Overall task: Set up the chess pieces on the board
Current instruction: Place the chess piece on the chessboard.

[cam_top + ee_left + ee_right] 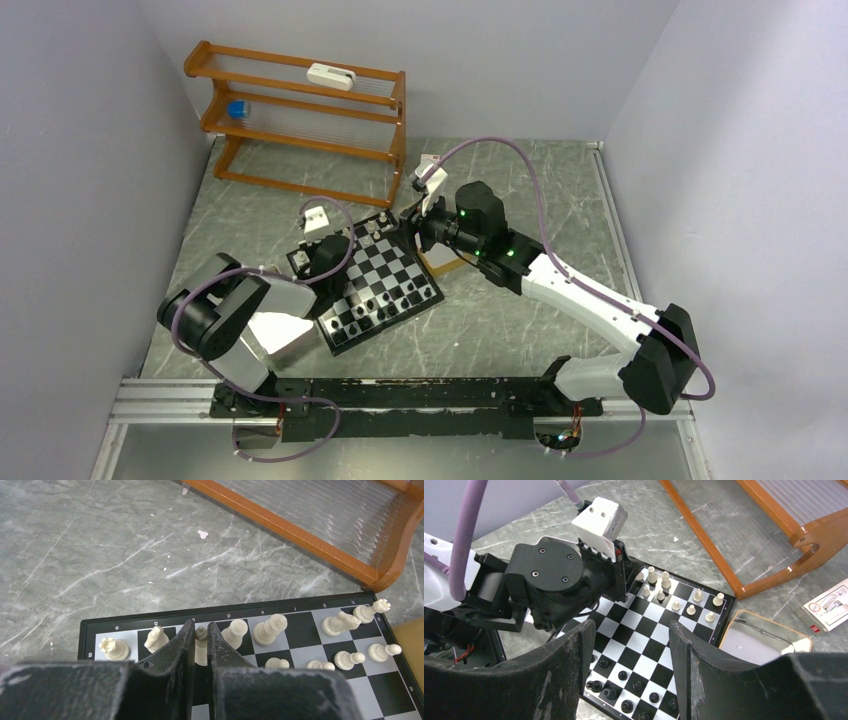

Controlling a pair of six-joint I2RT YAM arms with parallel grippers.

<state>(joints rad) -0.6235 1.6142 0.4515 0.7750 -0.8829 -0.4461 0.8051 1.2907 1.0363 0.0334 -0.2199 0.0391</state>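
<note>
A grey marbled table [520, 320] sits between white walls, with a wooden rack [300, 110] at the back. The left gripper [201, 627], nearly closed, pinches a white piece [201, 645] upright on the back row of the board [385, 275], between its neighbours, probably to seat it squarely on its home square. Other white pieces [270, 629] stand along that same edge, and black pieces [624, 675] line the opposite one. The right gripper [631, 627] hangs partly open and empty above the far right corner of the board, seemingly held clear while the left one works. A shallow tin [769, 640] lies just beside the board.
</note>
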